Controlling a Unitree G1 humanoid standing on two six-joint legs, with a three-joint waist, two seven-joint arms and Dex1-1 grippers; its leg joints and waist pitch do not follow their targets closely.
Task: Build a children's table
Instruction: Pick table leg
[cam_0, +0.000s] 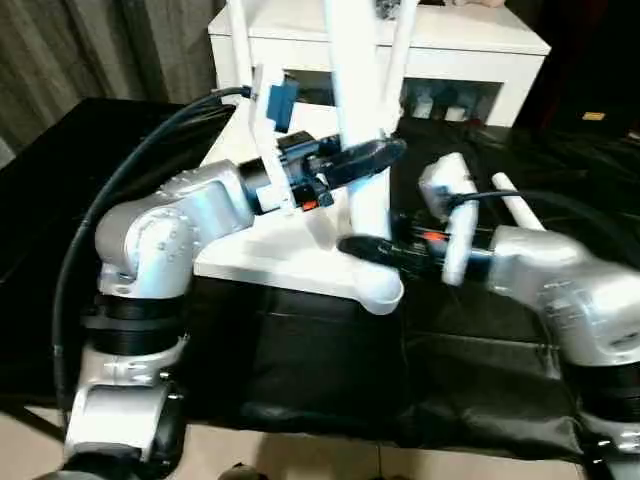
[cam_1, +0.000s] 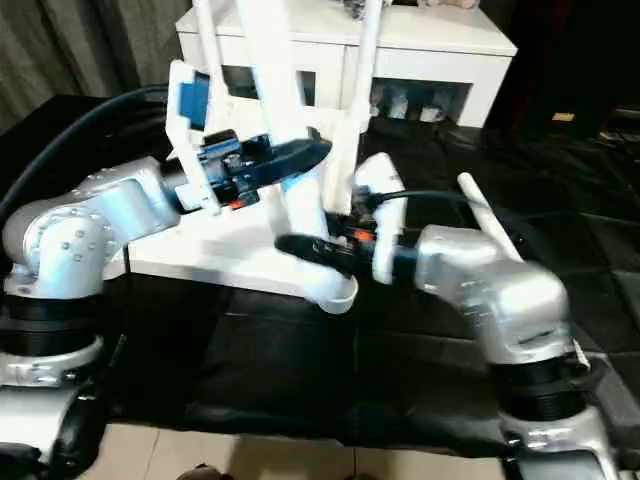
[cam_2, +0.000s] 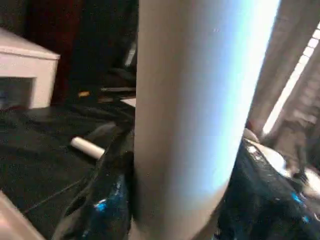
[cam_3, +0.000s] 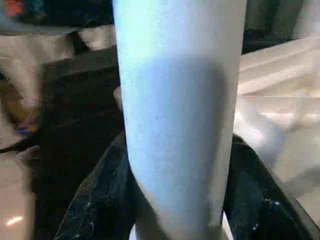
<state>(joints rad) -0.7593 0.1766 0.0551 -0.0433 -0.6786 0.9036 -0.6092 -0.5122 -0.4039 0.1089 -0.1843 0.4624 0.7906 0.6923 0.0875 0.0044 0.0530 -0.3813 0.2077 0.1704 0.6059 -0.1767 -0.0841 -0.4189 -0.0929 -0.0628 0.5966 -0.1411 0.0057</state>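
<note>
I see even, fairly dim indoor light on the head views, with the cabinet top washed out pale and the black cloth swallowing detail. Both head views are soft, the arms smeared. In my wrist views the leg is close and out of focus, bluish glare down one side, shadow below.

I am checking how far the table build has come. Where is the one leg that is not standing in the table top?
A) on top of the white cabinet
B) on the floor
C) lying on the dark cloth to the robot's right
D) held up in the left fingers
C: the loose leg lies flat on the dark cloth, on the right, beyond the right arm.
</note>
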